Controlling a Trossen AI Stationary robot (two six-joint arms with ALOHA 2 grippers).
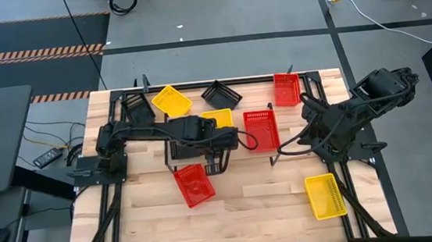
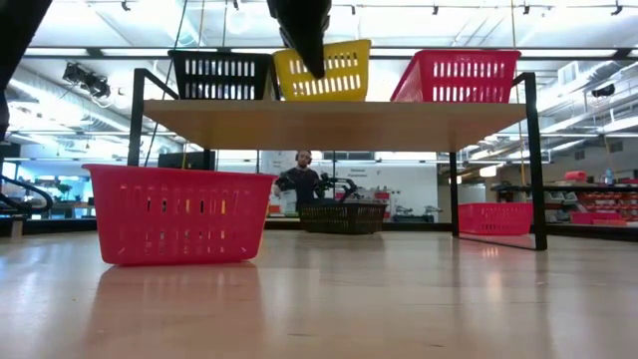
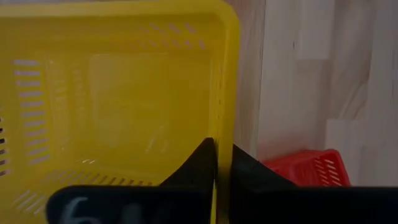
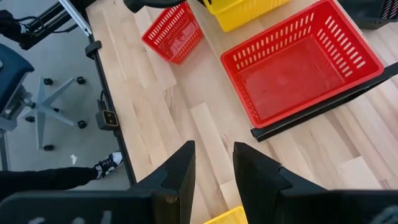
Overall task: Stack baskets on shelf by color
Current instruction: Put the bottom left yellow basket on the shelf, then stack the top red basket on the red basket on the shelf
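My left jaws pinch the rim of a yellow basket, the two fingers standing either side of its wall. That basket sits on the shelf, in the middle, between a black basket and a red basket. I judge this the setting-down step for the first yellow; the grip looks close to letting go. Next I must spread these jaws, lift clear of the rim without tilting the basket, then go for another yellow one. My right jaws hang spread and empty over the bench, near the shelf's red end. One red basket lies on the bench in front of the shelf, and a yellow one waits on my right side.
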